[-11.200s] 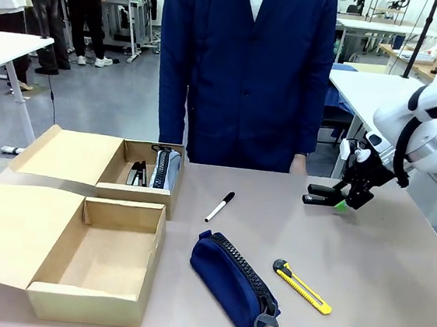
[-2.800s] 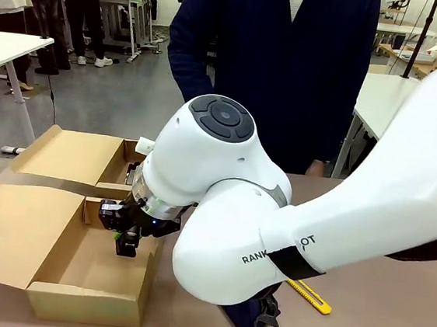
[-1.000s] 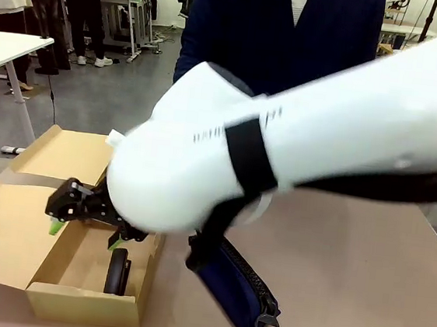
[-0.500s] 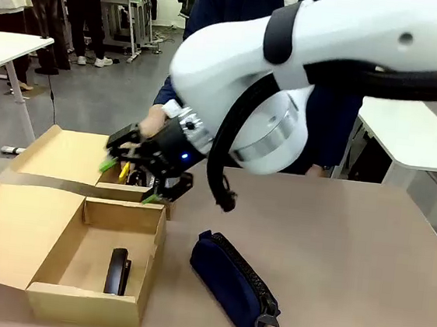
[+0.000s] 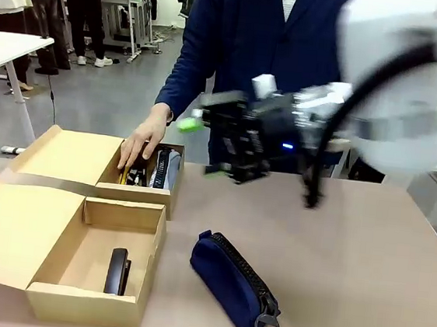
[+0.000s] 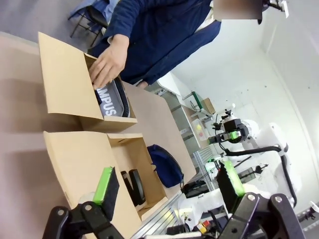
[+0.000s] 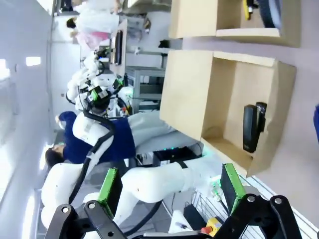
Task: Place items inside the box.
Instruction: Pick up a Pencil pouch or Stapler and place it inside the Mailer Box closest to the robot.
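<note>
My right gripper (image 5: 202, 146) hangs open and empty above the table's far middle, blurred; its own view shows the green pads (image 7: 108, 185) spread wide. The near box (image 5: 86, 306) holds the black stapler (image 5: 117, 272), lying flat (image 7: 251, 127). In the far box (image 5: 133, 194) lie the grey pencil case (image 5: 168, 169) and something yellow (image 5: 126, 173), with a person's hand (image 5: 144, 144) resting on them. The navy pencil case (image 5: 233, 284) lies on the table right of the near box. My left gripper (image 6: 168, 183) is open, high above both boxes, holding nothing.
Both boxes have their lids folded open to the left (image 5: 8, 227). The person stands at the table's far edge, one arm reaching into the far box. Bare tabletop (image 5: 363, 272) lies right of the navy case.
My right gripper has swung up out of the near box and to the right past the far box, leaving the stapler behind. The person's hand has settled in the far box.
</note>
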You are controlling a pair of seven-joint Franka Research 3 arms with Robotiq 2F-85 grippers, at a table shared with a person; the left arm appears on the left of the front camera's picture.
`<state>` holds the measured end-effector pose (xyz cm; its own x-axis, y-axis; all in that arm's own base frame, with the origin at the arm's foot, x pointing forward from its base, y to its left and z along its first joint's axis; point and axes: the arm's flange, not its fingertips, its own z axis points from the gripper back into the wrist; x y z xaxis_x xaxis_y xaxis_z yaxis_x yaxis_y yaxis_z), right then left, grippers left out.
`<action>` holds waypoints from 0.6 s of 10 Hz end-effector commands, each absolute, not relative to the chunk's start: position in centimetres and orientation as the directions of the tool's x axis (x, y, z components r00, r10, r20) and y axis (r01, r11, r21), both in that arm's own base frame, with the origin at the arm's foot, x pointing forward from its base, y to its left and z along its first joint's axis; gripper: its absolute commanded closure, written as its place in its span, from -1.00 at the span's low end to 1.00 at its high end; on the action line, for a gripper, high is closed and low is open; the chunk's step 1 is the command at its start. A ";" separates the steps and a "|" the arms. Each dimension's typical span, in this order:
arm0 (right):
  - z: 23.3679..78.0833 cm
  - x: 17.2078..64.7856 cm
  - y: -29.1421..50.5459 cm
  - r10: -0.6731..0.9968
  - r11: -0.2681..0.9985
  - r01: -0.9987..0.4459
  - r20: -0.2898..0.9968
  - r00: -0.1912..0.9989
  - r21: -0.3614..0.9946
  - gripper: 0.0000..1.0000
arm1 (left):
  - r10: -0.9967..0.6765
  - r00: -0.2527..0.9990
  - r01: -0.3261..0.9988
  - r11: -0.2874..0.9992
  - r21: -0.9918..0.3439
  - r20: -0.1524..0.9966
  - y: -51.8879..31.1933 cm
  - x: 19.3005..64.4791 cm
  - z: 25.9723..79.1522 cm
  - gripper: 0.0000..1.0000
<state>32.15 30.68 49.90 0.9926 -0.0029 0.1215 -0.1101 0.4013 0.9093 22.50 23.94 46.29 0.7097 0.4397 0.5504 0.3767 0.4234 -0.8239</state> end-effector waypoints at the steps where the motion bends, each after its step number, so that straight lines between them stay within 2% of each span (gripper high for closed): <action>1: 48.7 35.3 37.6 0.071 0.437 -0.170 0.154 0.985 0.883 -1.00 | 0.446 0.690 0.403 0.417 -0.814 0.570 23.9 22.6 46.4 -1.00; 2: 48.7 35.3 37.6 0.071 0.437 -0.170 0.154 0.985 0.883 -1.00 | 0.446 0.690 0.403 0.417 -0.814 0.570 23.9 22.6 46.4 -1.00; 3: 49.5 32.3 32.8 0.019 0.419 -0.125 0.129 0.991 0.900 -1.00 | 0.446 0.690 0.403 0.417 -0.814 0.570 23.9 22.6 46.4 -1.00; 4: 49.4 33.5 33.3 0.139 0.347 -0.104 0.059 0.989 0.932 -1.00 | 0.446 0.690 0.403 0.417 -0.814 0.570 23.9 22.6 46.4 -1.00; 6: 50.5 35.9 25.4 0.075 0.198 0.062 -0.078 0.994 0.978 -1.00 | 0.446 0.690 0.403 0.417 -0.814 0.570 23.9 22.6 46.4 -1.00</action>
<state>35.33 30.49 49.81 0.9944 0.1060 -0.0037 -0.0266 0.2831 0.9587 22.49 23.98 46.27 0.7089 0.4395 0.5516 0.3768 0.4250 -0.8230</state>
